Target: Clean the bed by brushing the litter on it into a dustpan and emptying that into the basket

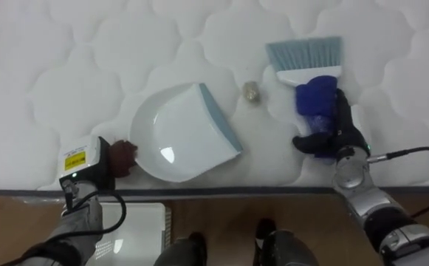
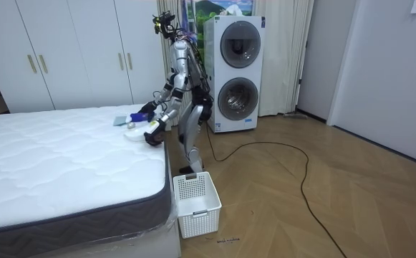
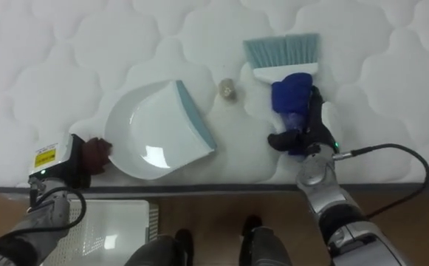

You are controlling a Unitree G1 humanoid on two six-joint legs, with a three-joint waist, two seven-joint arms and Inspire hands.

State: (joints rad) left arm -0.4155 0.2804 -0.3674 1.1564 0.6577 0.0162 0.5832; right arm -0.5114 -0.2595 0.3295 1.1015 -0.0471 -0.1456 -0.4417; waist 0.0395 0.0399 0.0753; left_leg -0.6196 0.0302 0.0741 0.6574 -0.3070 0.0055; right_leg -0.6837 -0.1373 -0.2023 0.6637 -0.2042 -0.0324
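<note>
1. A white quilted mattress (image 1: 66, 66) fills the upper part of the eye views, its near edge running across the lower third of the frame above a strip of wooden floor (image 2: 322, 201).
2. In the room view the robot stands at the bed's edge, bent a little over it. White wardrobe doors (image 2: 71, 54) are at upper left and two stacked washing machines (image 2: 235, 75) stand behind it.
3. A white slotted basket (image 2: 197, 204) sits on the floor at the bed's corner, low in the centre of the room view.
4. The dustpan (image 1: 181, 133), white with a grey-blue lip, lies flat on the mattress at centre left, its lip facing right.
5. The left hand (image 1: 100, 166), at lower left by the mattress edge, is closed round the dustpan's dark reddish handle.
6. A small pale lump (image 1: 252, 92), possibly crumpled paper, lies just right of the lip, between dustpan and brush and touching neither.
7. The brush (image 1: 309, 74) lies right of centre, its pale blue bristles pointing to the top of the frame.
8. The right hand (image 1: 340, 129) comes up from lower right, its fingers open at the brush's deep blue handle.
</note>
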